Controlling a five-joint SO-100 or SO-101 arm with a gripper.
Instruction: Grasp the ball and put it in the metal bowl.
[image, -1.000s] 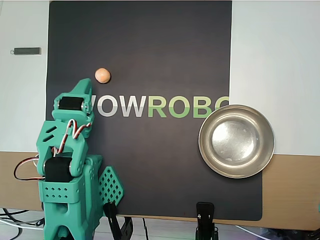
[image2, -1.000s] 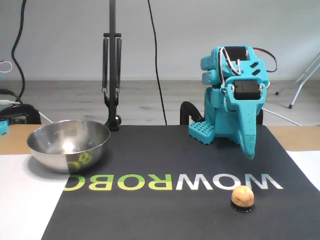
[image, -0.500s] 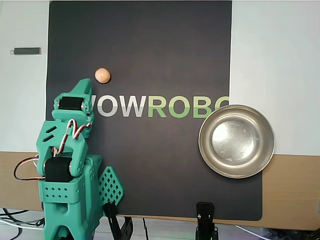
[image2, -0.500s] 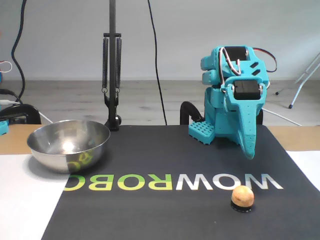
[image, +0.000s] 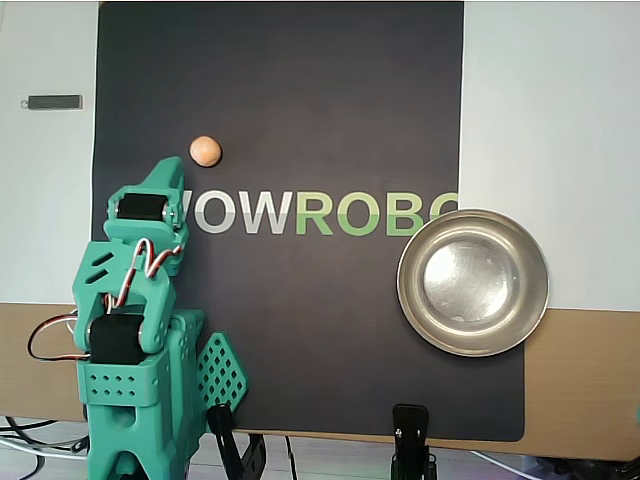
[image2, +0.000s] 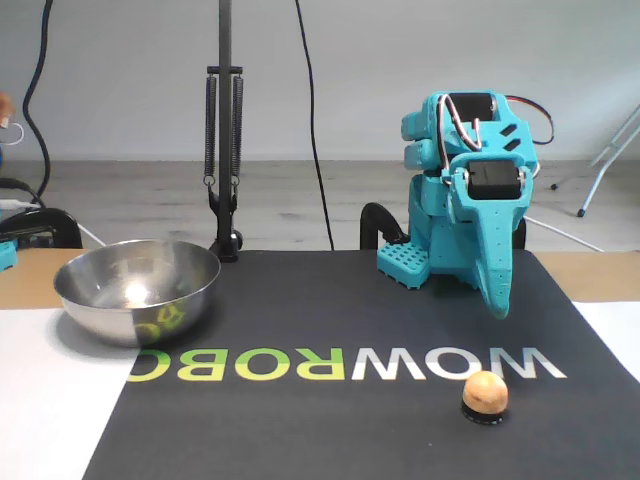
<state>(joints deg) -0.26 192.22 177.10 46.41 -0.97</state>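
Observation:
The peach-orange ball (image: 205, 151) lies on the black mat, upper left in the overhead view; in the fixed view the ball (image2: 485, 393) is at the lower right. The metal bowl (image: 473, 283) sits at the mat's right edge, empty; in the fixed view the bowl (image2: 137, 290) is at the left. My teal gripper (image: 165, 172) is folded back over the arm's base and points toward the ball, a short way from it. In the fixed view the gripper (image2: 497, 303) hangs down above the mat, fingers together and empty.
The black mat (image: 300, 330) with the WOWROBO lettering covers the middle of the table. Two black clamps (image: 412, 435) grip the near edge. A lamp stand (image2: 224, 160) rises behind the bowl in the fixed view. A small dark bar (image: 52, 102) lies at the far left.

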